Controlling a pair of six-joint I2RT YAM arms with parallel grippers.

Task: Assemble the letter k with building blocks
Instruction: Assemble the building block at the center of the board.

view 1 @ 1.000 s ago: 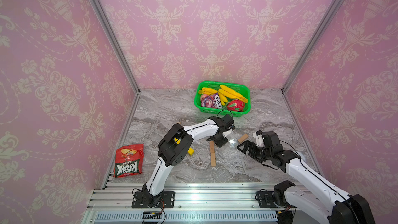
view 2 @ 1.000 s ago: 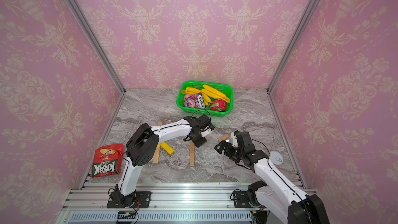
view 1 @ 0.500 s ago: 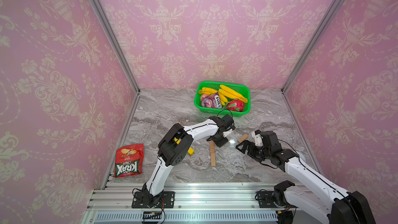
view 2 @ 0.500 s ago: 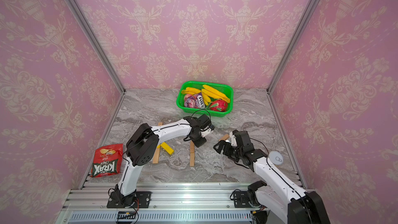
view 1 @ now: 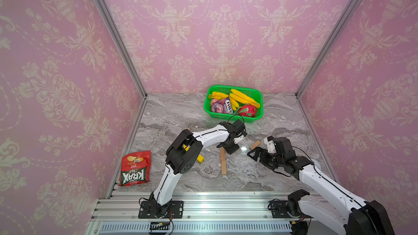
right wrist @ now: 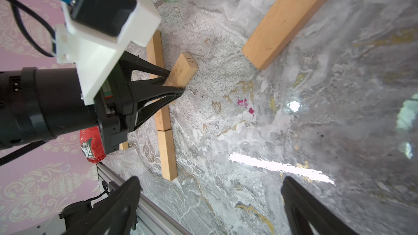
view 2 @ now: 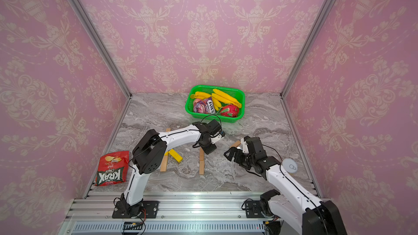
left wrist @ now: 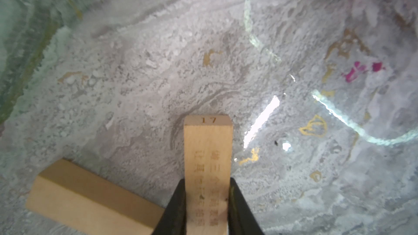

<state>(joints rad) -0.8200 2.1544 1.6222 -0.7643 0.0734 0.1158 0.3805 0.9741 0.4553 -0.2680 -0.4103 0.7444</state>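
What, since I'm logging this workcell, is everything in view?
stem bars: two clear, maybe a third hidden, tan, end to end mid-table
held block: one, tan, marked 17, angled off the stem line
loose block: one, tan, right of the stem
yellow block: at least one, yellow, left of the stem
left bar: one, tan, beside the yellow block
far bar: one, tan, farther back on the left
basket: one, green, back of table
bananas: several, yellow, in basket
candy bag: one, purple, in basket
red fruit: one, red, in basket
chips bag: one, red, front-left corner
table: one, grey marble
left gripper: shut on the held block
right gripper: open, empty, above the table
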